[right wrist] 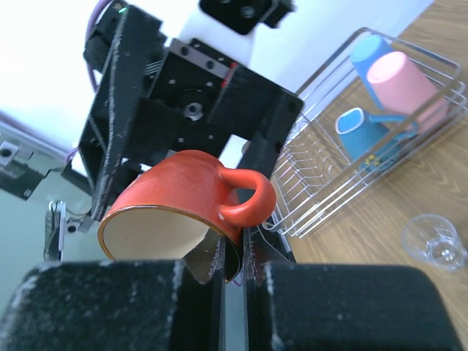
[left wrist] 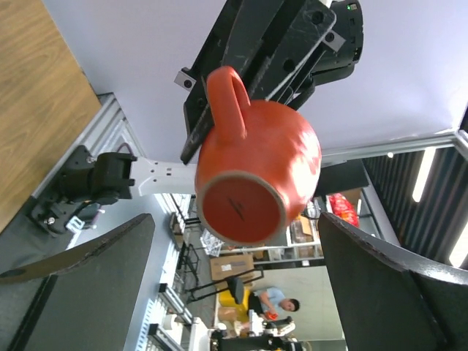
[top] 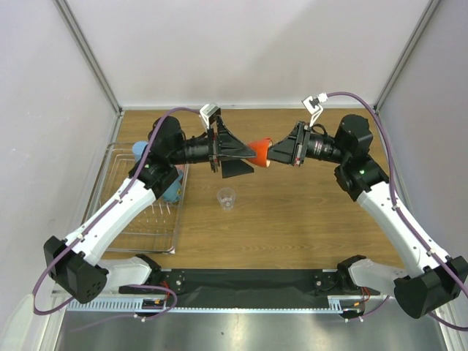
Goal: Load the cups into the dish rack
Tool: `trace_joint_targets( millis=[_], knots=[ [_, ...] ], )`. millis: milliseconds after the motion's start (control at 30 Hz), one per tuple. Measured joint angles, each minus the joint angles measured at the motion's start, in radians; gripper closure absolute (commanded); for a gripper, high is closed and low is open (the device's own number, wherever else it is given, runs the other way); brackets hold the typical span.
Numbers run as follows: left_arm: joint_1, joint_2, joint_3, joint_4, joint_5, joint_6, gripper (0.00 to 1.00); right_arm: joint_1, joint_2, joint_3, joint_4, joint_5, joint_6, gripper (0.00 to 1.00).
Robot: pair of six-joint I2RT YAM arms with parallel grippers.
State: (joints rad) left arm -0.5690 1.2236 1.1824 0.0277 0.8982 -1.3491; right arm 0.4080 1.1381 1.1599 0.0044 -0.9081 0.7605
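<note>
The small orange handled mug (top: 262, 151) hangs in mid-air over the table's back middle. My right gripper (top: 281, 153) is shut on its rim, one finger inside and one outside, next to the handle (right wrist: 252, 197). My left gripper (top: 251, 158) is open and faces it, and the mug's base (left wrist: 241, 208) sits at the mouth of the wide jaws without touching them. The dish rack (top: 139, 219) stands at the left. It holds the light-blue tumbler (right wrist: 369, 51), the pink tumbler (right wrist: 406, 84) and the blue-grey mug (right wrist: 365, 135). The tiny clear glass (top: 227, 198) stands upright on the table.
The rack's near half (top: 146, 223) shows bare wire prongs. White walls with aluminium posts close in the table at the back and sides. A black mat (top: 248, 281) lies between the arm bases at the near edge.
</note>
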Motion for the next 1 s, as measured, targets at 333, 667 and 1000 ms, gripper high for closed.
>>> trace_joint_targets(
  millis=[333, 667, 1000],
  knots=[
    [-0.025, 0.0, -0.025, 0.114, 0.0, -0.113, 0.0, 0.053, 0.001, 0.0, 0.031, -0.018, -0.012, 1.0],
    [-0.053, 0.007, -0.025, 0.145, 0.004, -0.146, 0.08, 0.074, 0.019, 0.0, 0.03, -0.029, -0.038, 1.0],
    [-0.055, 0.031, -0.025, 0.165, 0.019, -0.172, 0.28, 0.073, 0.023, 0.001, 0.03, -0.056, -0.074, 1.0]
  ],
)
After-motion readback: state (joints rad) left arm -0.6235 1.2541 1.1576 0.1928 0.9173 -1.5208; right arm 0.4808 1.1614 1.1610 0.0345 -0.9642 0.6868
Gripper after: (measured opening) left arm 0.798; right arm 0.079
